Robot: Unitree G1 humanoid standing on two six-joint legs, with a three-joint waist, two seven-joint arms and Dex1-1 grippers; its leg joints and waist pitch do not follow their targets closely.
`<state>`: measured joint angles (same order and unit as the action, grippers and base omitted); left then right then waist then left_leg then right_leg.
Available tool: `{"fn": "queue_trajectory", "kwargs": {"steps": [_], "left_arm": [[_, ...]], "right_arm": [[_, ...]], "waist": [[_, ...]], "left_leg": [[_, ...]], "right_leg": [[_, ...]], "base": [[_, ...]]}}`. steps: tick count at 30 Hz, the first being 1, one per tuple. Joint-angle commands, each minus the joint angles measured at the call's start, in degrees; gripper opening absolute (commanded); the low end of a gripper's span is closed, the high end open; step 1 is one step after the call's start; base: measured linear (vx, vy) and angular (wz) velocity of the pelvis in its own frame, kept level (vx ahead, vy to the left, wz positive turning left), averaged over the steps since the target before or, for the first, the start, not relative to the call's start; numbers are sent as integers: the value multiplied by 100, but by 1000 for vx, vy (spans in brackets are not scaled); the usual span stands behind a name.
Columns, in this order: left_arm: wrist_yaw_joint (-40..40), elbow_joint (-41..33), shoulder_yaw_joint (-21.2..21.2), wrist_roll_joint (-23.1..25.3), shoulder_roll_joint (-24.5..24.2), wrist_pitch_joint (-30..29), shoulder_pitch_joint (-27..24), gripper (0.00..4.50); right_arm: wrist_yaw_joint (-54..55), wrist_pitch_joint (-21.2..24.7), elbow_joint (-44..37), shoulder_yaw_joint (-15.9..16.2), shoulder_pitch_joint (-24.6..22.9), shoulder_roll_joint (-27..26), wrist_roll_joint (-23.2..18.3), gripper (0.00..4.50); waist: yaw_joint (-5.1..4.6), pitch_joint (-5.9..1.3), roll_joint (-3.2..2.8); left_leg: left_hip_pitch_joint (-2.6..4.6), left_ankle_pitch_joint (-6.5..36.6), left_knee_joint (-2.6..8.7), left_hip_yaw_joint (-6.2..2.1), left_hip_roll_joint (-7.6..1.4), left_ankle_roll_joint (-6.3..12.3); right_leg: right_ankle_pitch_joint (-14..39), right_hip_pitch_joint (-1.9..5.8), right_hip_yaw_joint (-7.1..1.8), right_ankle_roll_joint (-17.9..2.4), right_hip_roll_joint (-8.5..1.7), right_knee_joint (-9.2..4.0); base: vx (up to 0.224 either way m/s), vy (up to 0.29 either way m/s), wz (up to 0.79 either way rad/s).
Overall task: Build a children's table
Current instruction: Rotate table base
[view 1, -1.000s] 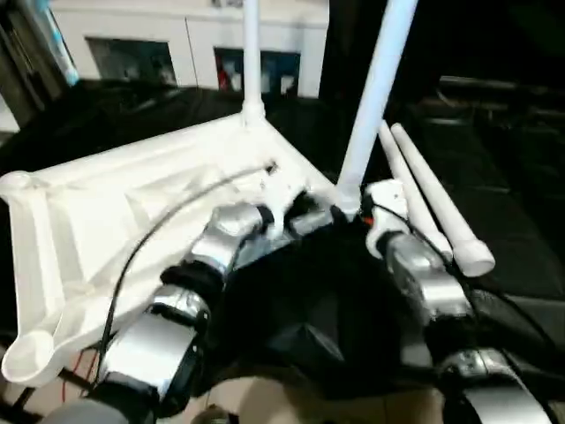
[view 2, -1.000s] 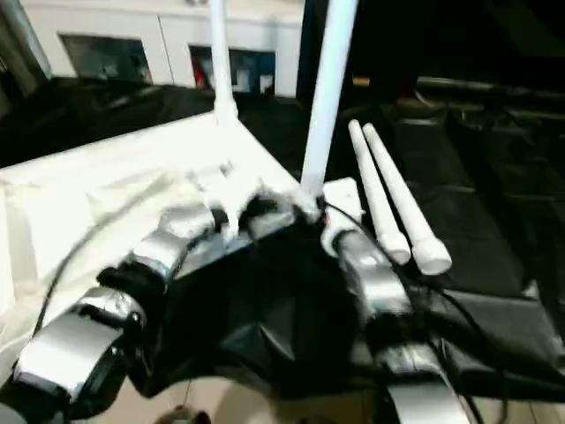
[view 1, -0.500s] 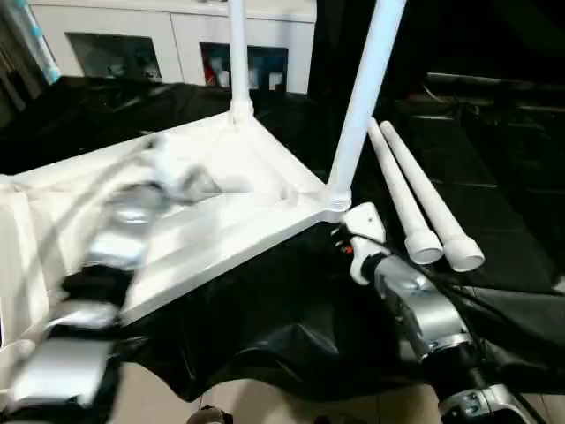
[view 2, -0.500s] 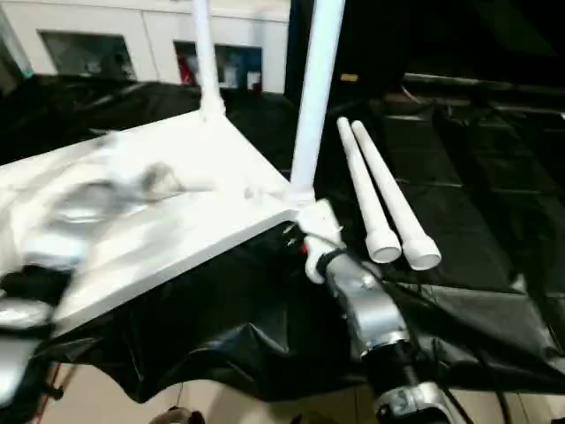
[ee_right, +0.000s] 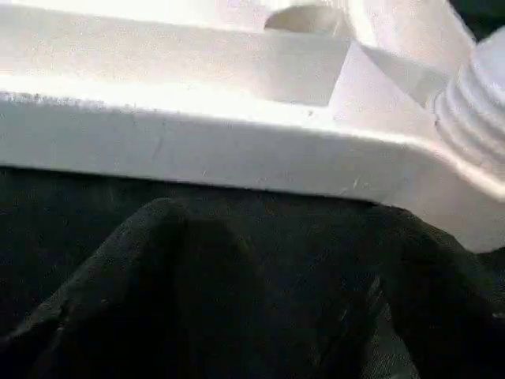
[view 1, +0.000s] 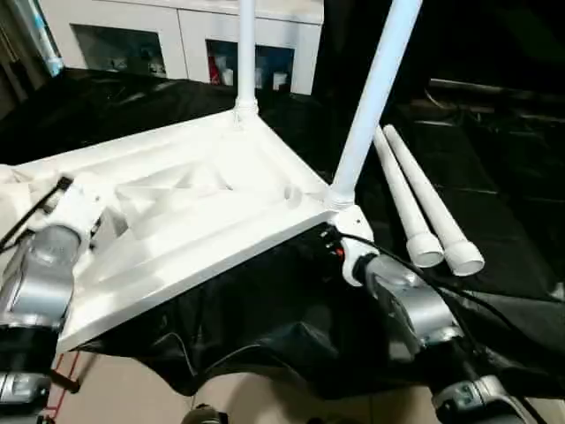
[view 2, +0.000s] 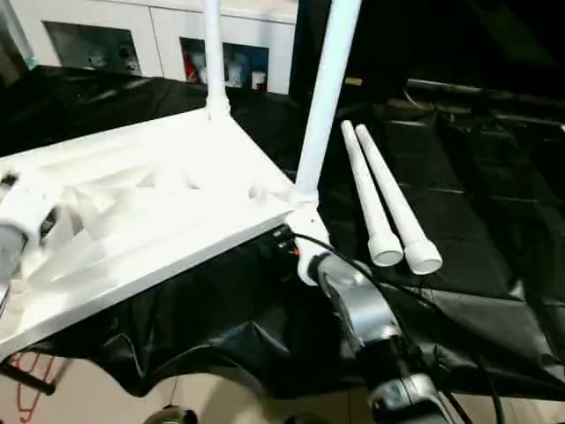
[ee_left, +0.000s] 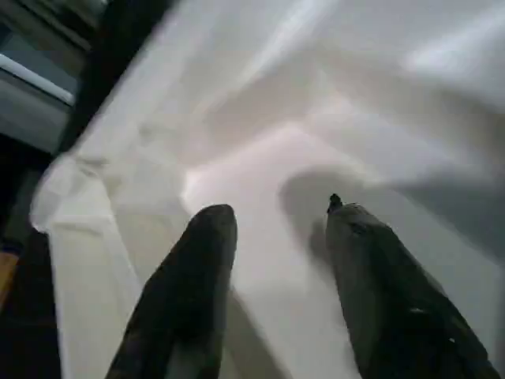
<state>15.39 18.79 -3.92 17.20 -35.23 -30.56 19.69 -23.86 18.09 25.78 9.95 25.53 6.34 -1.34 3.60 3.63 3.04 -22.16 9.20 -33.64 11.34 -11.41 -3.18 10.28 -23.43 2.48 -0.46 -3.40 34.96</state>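
Observation:
The white tabletop lies upside down on the black cloth, ribbed underside up. Two legs stand upright in it, one at the far corner and one at the near right corner. Two loose legs lie side by side on the cloth to the right. My left gripper hovers open over the ribbed underside near the tabletop's left end, with nothing between its fingers. My right gripper is open just below the tabletop's near right edge, beside the threaded base of the near leg.
A white cabinet with glass doors stands behind the work. Black cloth covers the surface to the right and hangs over its front edge. Pale floor shows below the front edge.
My left arm has swung away from the near right corner to the tabletop's left end, and its fingers have opened. The right gripper stays by that corner.

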Motion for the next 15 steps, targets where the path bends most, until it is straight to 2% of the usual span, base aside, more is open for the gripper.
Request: {"fn": "queue_trajectory", "kwargs": {"steps": [1,3,6,7,10,11,12,13,15], "left_arm": [[415,-291,158,-104,-47,-287,-166,171],[702,-464,191,-276,-11,-469,-229,135],[1097,-624,334,-429,-44,-582,-263,130],[1332,-670,454,-493,-90,-586,-277,124],[2065,-916,839,-711,-216,-616,-334,84],[2189,-996,891,-748,-229,-668,-348,86],[2493,-1167,1016,-877,-257,-639,-375,76],[2802,-1385,1147,-1026,-278,-781,-393,76],[3305,-1661,1379,-1223,-324,-690,-418,44]], "right_arm": [[93,-33,247,-61,153,-25,62,365],[115,-65,388,-111,259,-76,31,336],[133,-98,535,-130,374,-112,32,327],[151,-152,654,-128,443,-122,47,317],[178,-251,943,-152,613,-161,42,286],[183,-267,992,-158,642,-169,37,282],[180,-302,1074,-155,686,-181,40,272],[182,-351,1186,-157,748,-200,48,272],[183,-424,1356,-165,848,-234,56,248]], "waist": [[12,-378,-130],[12,-383,-101],[30,-370,-108],[34,-368,-119],[52,-364,-91],[55,-367,-98],[63,-369,-69],[73,-378,-67],[83,-375,-80]], "left_leg": [[183,1650,453,-148,-211,-262],[203,1624,442,-135,-217,-265],[208,1704,448,-129,-202,-285],[212,1729,450,-131,-203,-298],[221,1860,458,-139,-199,-362],[220,1835,455,-134,-199,-369],[215,1798,455,-135,-198,-359],[206,1744,457,-142,-202,-355],[215,1668,450,-131,-203,-354]], "right_leg": [[1292,152,-255,-934,-419,-393],[1228,146,-259,-1008,-424,-390],[1316,129,-261,-987,-410,-401],[1323,130,-263,-971,-408,-402],[1518,130,-266,-941,-430,-409],[1469,134,-271,-932,-422,-407],[1454,142,-269,-933,-428,-404],[1417,156,-266,-947,-439,-387],[1369,144,-269,-981,-438,-383]], "base": [[0,0,0],[0,0,0],[0,0,0],[0,0,0],[0,0,0],[0,0,0],[0,0,0],[0,0,0],[0,0,0]]}}
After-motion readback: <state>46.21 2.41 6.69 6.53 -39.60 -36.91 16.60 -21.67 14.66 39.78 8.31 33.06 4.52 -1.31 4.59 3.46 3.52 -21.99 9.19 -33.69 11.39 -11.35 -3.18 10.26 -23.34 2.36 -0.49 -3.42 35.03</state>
